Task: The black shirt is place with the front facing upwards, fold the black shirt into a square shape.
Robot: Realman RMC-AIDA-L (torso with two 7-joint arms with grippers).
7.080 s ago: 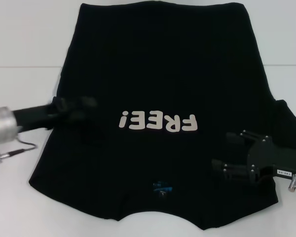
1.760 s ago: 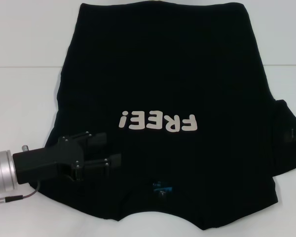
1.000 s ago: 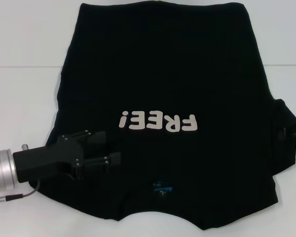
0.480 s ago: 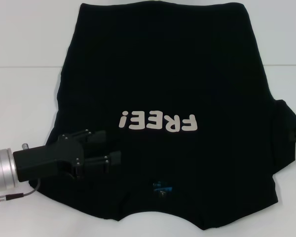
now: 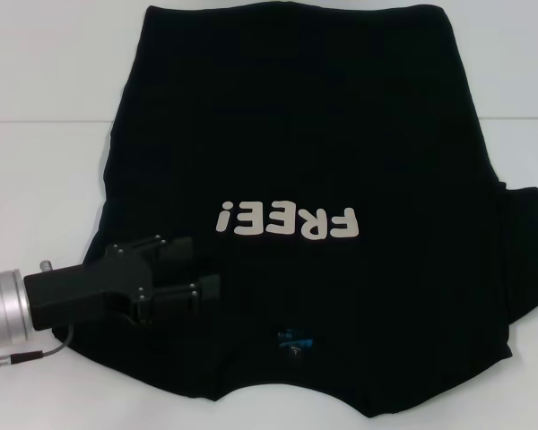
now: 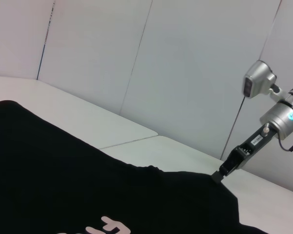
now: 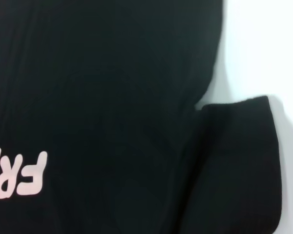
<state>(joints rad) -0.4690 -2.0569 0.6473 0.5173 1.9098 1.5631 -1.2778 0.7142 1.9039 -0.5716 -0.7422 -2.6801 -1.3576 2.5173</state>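
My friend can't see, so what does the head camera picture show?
A black shirt lies flat, front up, on a white table, with pale "FREE!" lettering. The left gripper hovers over the shirt's near left part, fingers open.

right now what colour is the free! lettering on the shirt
Pale cream lettering on the black shirt, clearest in the head view.

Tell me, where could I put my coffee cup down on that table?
Bare white table lies left of the black shirt, beyond the left gripper, and to the shirt's right past its sleeve. The middle is covered by cloth, and the near-left corner is crowded by that arm.
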